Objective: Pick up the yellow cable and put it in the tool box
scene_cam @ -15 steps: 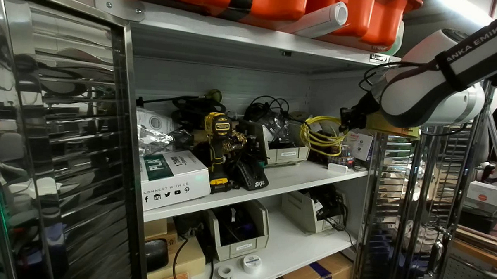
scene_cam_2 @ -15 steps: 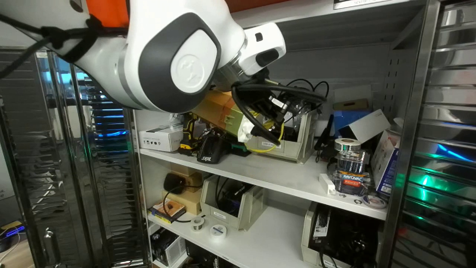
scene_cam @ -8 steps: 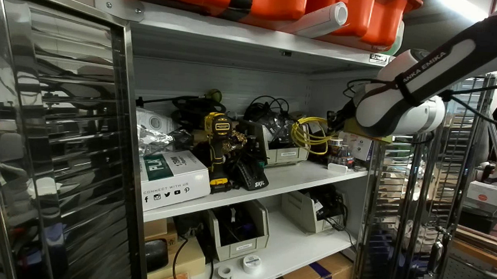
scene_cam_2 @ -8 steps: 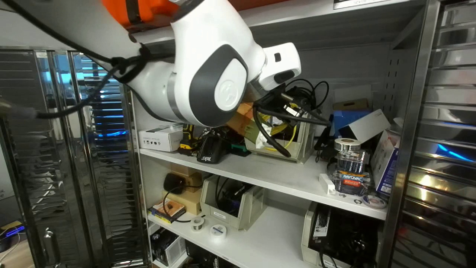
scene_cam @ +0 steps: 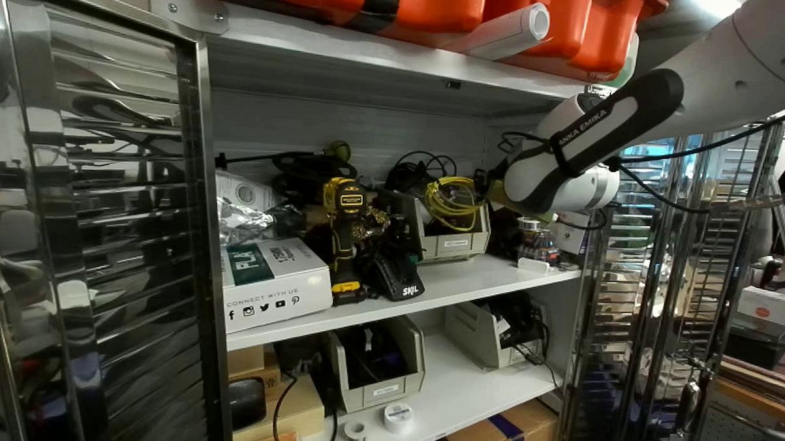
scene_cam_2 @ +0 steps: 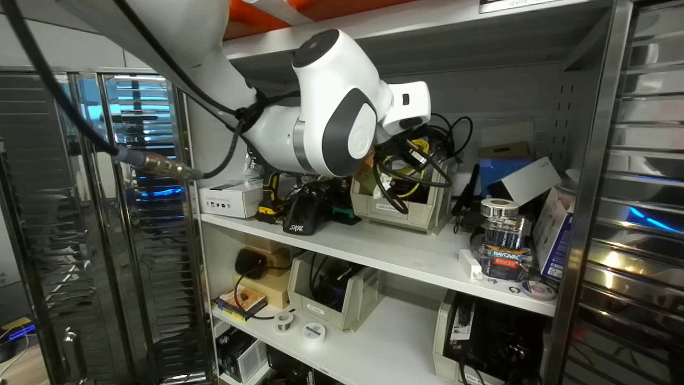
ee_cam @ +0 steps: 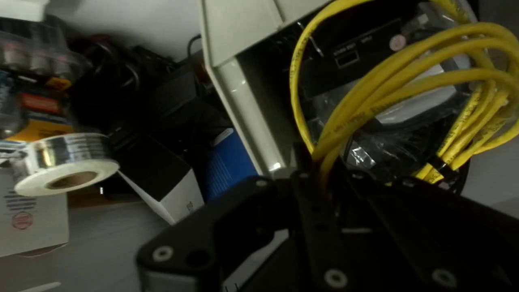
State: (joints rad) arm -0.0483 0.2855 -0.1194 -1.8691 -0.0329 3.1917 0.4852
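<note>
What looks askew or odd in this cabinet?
In an exterior view, at the right end of the white upper shelf, the black-and-white carton sits tilted rather than flat, in front of the blue rectangular box. Nearby, a round silver tape roll perches atop clear plastic battery packs, which looks precarious. No damage visible.

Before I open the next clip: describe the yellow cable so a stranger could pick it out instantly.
On the cabinet shelf holding the cordless drill, find the grey bin, right of the drill in both exterior views. The yellow cable hangs at the bin's open mouth, in the gripper. Its all-yellow loops set it apart from nearby black cables.
</note>
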